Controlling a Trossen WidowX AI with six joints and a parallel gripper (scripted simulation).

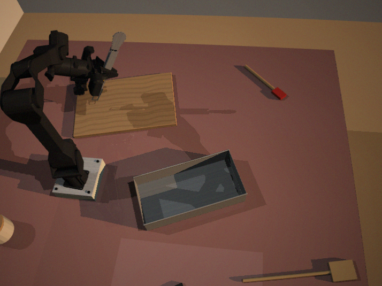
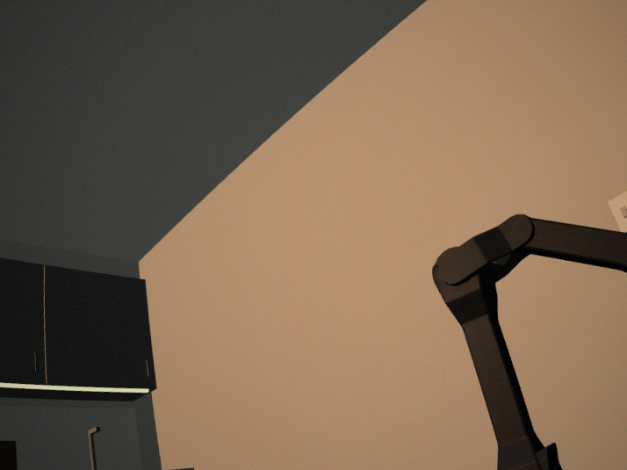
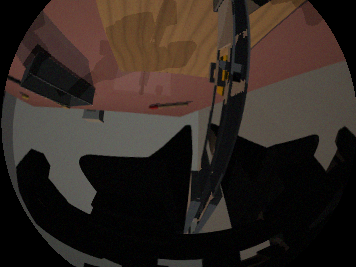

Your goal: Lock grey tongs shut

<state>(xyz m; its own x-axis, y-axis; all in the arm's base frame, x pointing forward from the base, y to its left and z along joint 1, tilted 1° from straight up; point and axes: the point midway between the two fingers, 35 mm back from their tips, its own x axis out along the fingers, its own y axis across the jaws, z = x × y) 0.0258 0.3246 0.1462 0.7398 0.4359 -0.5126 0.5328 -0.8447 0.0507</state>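
Between the jaws right now: the grey tongs point(image 1: 111, 58) point(image 3: 237, 106), off the roasting tin point(image 1: 194, 214) point(image 3: 57, 81) and gripped partway along, so jaws clamped on something, not together on nothing. Only one arm on the job, so no choosing a nearer hand. Long axis running crosswise through the jaws, scalloped tips out on the side away from the wooden board point(image 1: 153, 117) point(image 3: 112, 3), looped hinge end over a corner of the board. Judging by the stretched shadow, probably tips well up and hinge end low, pretty much the pose for the gravity lock. Can't tell whether locked, though. Next up, probably: keep squeezing with tips up, then swing the long axis down flat over the board, just below the jaws. Easy to botch: letting go while tilted, or with tips hanging past the edge.
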